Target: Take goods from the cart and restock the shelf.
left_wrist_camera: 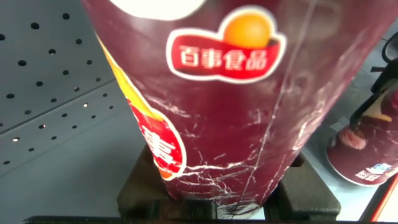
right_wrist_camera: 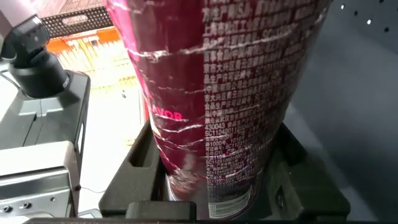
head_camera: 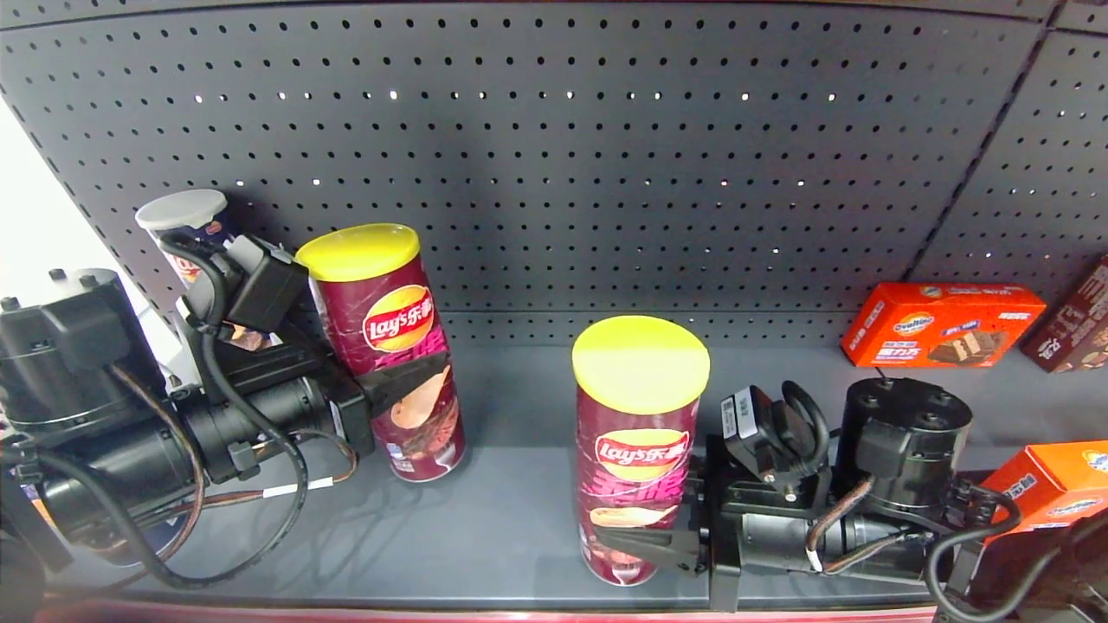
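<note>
Two maroon chip cans with yellow lids stand on the grey shelf (head_camera: 519, 502). My left gripper (head_camera: 402, 389) is shut on the left can (head_camera: 385, 329), which leans slightly and has its base low by the shelf board. My right gripper (head_camera: 639, 541) is shut on the right can (head_camera: 639, 433), upright near the shelf's front edge. In the left wrist view the held can (left_wrist_camera: 236, 106) rises between the fingers (left_wrist_camera: 140, 186), with the other can (left_wrist_camera: 367, 149) beyond. The right wrist view has its can (right_wrist_camera: 217, 93) between its fingers (right_wrist_camera: 134, 168).
A white-lidded can (head_camera: 186, 216) stands at the back left behind my left arm. Orange boxes (head_camera: 943, 324) (head_camera: 1052, 484) and a brown box (head_camera: 1073, 320) lie at the right. The pegboard wall (head_camera: 554, 173) closes the back. Bare shelf lies between the two cans.
</note>
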{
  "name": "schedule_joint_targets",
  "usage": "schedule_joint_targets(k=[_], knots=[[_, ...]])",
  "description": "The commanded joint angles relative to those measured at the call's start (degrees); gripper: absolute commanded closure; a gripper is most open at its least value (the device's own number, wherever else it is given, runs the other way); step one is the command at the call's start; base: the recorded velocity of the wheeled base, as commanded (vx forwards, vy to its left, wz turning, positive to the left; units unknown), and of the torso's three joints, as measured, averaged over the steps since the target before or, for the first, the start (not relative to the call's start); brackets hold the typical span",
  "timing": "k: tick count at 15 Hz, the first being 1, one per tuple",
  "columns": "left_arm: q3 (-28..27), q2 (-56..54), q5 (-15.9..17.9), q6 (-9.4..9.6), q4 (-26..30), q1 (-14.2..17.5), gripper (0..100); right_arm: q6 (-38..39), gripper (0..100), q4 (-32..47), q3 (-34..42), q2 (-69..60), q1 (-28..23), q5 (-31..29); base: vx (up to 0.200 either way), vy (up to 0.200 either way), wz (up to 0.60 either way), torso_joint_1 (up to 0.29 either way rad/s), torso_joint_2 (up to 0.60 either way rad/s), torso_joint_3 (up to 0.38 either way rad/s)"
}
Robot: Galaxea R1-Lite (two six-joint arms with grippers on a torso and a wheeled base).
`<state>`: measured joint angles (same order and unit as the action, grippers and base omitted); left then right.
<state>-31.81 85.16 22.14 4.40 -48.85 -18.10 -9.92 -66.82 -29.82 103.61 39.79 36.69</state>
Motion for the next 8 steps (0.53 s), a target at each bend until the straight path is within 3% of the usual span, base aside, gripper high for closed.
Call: schedule_joint_targets(k=[1, 6, 7, 8], knots=[[0.16, 0.09, 0.01, -0.01, -0.02, 0.0, 100, -0.18, 100, -0.6, -0.06, 1.69, -0.24, -0.04, 0.0, 0.0, 0.0, 0.0, 0.0, 0.0], [0.34, 0.09, 0.01, -0.01, -0.02, 0.0, 100, -0.45, 100, -5.61, -0.33, 5.9, -1.56, 0.13, 0.0, 0.0, 0.0, 0.0, 0.0, 0.0], [0.34, 0.09, 0.1, -0.01, -0.02, 0.0, 100, -0.62, 0, -5.61, -0.24, 5.99, -1.56, 0.04, 0.0, 0.0, 0.0, 0.0, 0.0, 0.0], [0.34, 0.09, 0.01, -0.01, -0.02, 0.0, 100, -1.15, 0, -5.61, -0.24, 5.99, -1.56, 0.13, 0.0, 0.0, 0.0, 0.0, 0.0, 0.0]])
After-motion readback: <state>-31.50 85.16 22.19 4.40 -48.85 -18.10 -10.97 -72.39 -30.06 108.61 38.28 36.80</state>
